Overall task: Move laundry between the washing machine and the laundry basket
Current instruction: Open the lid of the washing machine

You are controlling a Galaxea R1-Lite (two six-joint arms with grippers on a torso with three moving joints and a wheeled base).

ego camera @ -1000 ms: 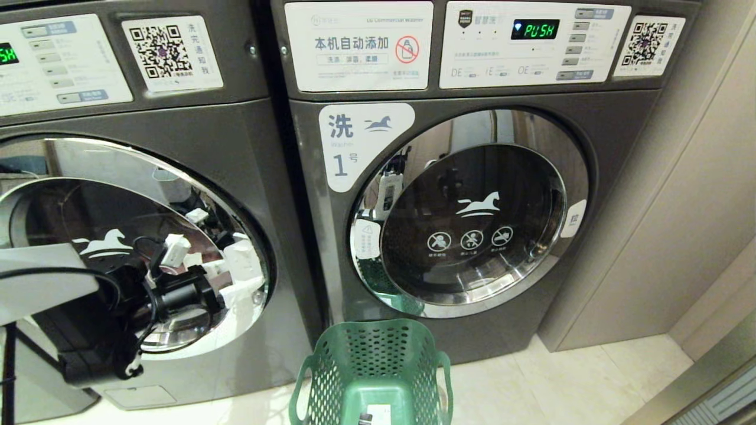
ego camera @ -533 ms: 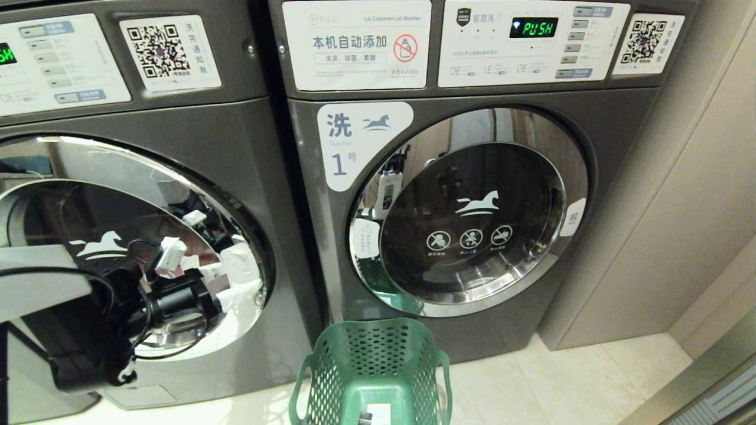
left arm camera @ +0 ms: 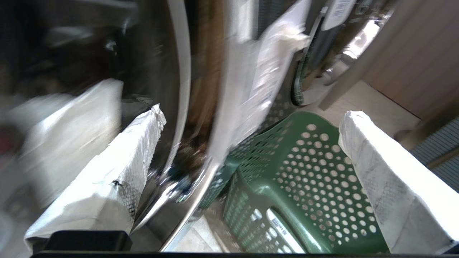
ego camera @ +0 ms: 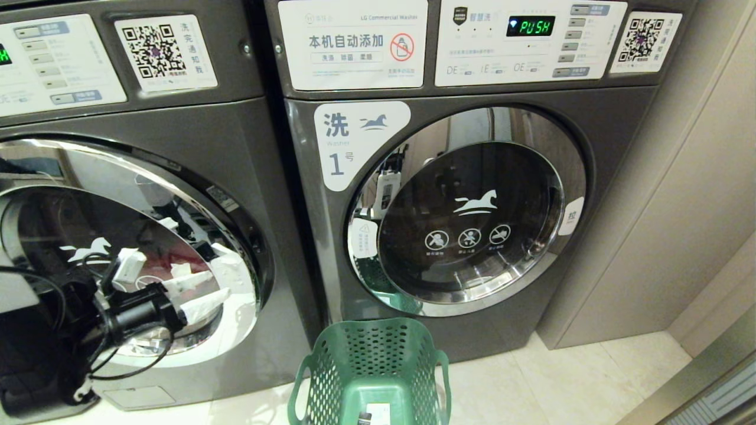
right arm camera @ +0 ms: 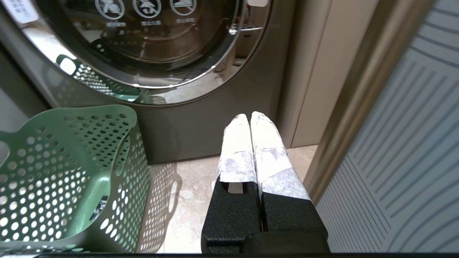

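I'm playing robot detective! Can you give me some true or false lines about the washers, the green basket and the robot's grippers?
1. The green laundry basket holds a pile of clothes. False: no clothes show in it.
2. The washer labelled 1 has its door open. False: its round door is shut.
3. The left gripper is open. True.
4. The right gripper grips a red shirt. False: it is shut on nothing.
5. The basket stands on the floor before the washers. True.
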